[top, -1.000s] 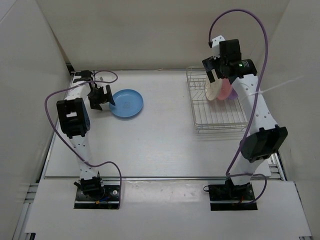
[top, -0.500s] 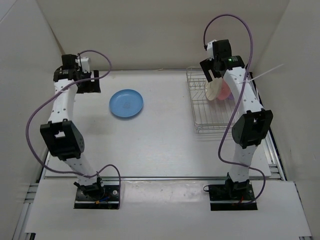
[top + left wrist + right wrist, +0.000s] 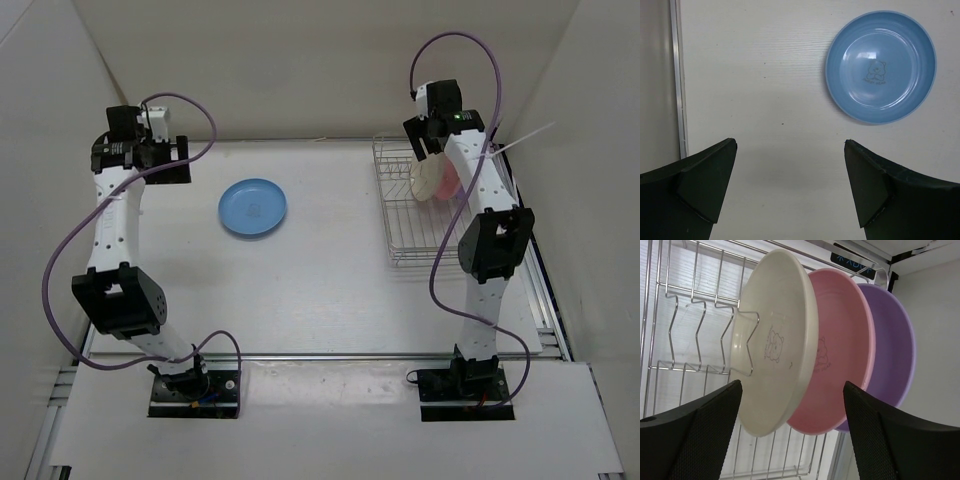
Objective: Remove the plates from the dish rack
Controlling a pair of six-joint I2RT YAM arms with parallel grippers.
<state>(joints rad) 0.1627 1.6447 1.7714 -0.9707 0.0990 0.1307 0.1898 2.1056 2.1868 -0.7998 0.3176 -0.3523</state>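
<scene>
The light blue plate (image 3: 253, 207) lies flat on the table, also in the left wrist view (image 3: 881, 66). My left gripper (image 3: 152, 162) is open and empty, high over the table's far left, left of that plate; its midpoint shows in its own view (image 3: 790, 150). The cream-white plate (image 3: 777, 340), pink plate (image 3: 842, 355) and purple plate (image 3: 890, 345) stand on edge in the wire dish rack (image 3: 400, 225). My right gripper (image 3: 792, 390) is open above them, its jaws spread narrower than the cream-white and pink plates together. In the top view it hangs over the rack's far end (image 3: 430, 140).
White walls enclose the table on the left, back and right. The rack (image 3: 685, 330) stands close to the right wall. A metal rail (image 3: 677, 75) runs along the table's left edge. Purple cables loop above both arms.
My left arm has pulled away from the blue plate, rising toward the far left corner. My right gripper has shifted slightly left over the rack's far end.
</scene>
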